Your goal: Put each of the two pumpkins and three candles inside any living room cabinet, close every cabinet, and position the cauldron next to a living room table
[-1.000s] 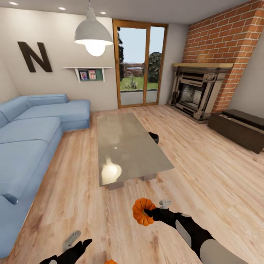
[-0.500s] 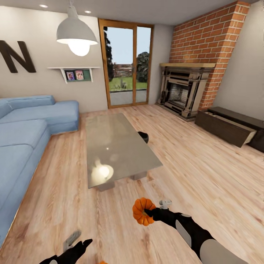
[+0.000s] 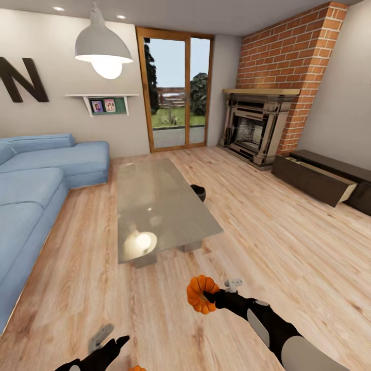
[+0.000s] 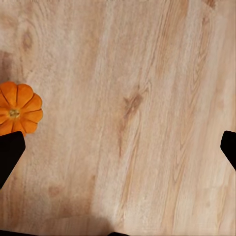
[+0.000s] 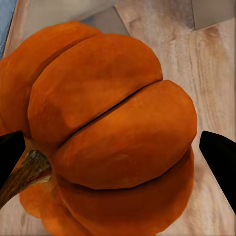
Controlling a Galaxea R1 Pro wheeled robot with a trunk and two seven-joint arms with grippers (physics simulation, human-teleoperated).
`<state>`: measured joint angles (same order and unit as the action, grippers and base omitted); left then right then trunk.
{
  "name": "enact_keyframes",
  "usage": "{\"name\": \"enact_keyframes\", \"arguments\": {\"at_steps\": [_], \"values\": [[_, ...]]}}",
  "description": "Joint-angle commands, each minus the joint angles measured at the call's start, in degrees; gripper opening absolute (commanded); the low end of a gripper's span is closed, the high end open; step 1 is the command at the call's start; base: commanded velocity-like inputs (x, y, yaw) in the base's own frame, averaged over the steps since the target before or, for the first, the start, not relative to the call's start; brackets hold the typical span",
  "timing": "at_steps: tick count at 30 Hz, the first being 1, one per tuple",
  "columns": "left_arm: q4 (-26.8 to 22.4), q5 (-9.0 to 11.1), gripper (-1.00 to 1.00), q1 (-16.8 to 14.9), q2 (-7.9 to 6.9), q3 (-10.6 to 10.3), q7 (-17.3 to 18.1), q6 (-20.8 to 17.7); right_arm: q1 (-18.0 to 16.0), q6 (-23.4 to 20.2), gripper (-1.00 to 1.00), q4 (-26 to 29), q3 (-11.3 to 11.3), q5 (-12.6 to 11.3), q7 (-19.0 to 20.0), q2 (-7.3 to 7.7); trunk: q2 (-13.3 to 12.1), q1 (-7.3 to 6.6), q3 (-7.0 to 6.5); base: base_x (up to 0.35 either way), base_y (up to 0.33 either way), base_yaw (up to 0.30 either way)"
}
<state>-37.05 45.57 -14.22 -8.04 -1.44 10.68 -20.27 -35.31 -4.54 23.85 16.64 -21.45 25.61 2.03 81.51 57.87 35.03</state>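
My right gripper is shut on a small ribbed orange pumpkin, held above the wooden floor; up close its lobes and stem sit between the two black fingertips. A second pumpkin lies on the floor by my left gripper, which is open over bare floor with that pumpkin beside one fingertip. The glass-topped table stands ahead, the black cauldron just past its right edge. The dark cabinet stands along the right wall with one drawer pulled out. The candles are out of view.
A blue sofa runs along the left. A fireplace in the brick wall and a glass door are at the back. Open wooden floor lies between me and the cabinet.
The head view has swung to the right, bringing the cabinet's open drawer further into view. Both arms keep their pose, and the right gripper still holds the pumpkin.
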Motion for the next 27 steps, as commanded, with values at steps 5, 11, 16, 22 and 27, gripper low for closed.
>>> {"name": "enact_keyframes", "arguments": {"at_steps": [5,11,16,22,27], "values": [[-0.04,0.47,1.00,-0.02,-0.05,-0.07,-0.04,-0.21,-0.03,-0.43,-1.00,0.13,0.23,-0.68,1.31,0.06,0.02,0.02,0.05,0.222,-0.101,0.000],[-0.04,0.53,1.00,-0.02,-0.05,-0.11,-0.02,-0.21,-0.03,-0.58,-1.00,0.14,0.23,-0.64,1.68,0.00,0.02,0.02,0.05,0.039,-0.027,0.000],[-0.04,0.51,1.00,-0.02,-0.05,-0.14,0.00,-0.21,-0.03,-0.34,-1.00,0.14,0.23,-0.69,1.81,0.06,0.02,0.02,0.05,0.003,-0.002,0.000],[-0.04,0.49,1.00,-0.02,-0.05,-0.14,-0.09,-0.21,-0.03,-0.23,-1.00,0.14,0.23,-0.62,1.91,0.05,0.02,0.02,0.05,0.000,0.000,0.000],[-0.05,0.48,1.00,-0.02,-0.05,-0.19,-0.01,-0.21,-0.03,-0.25,-1.00,0.61,0.23,-0.63,3.65,0.02,0.02,0.02,0.05,0.000,0.000,0.000]]}}
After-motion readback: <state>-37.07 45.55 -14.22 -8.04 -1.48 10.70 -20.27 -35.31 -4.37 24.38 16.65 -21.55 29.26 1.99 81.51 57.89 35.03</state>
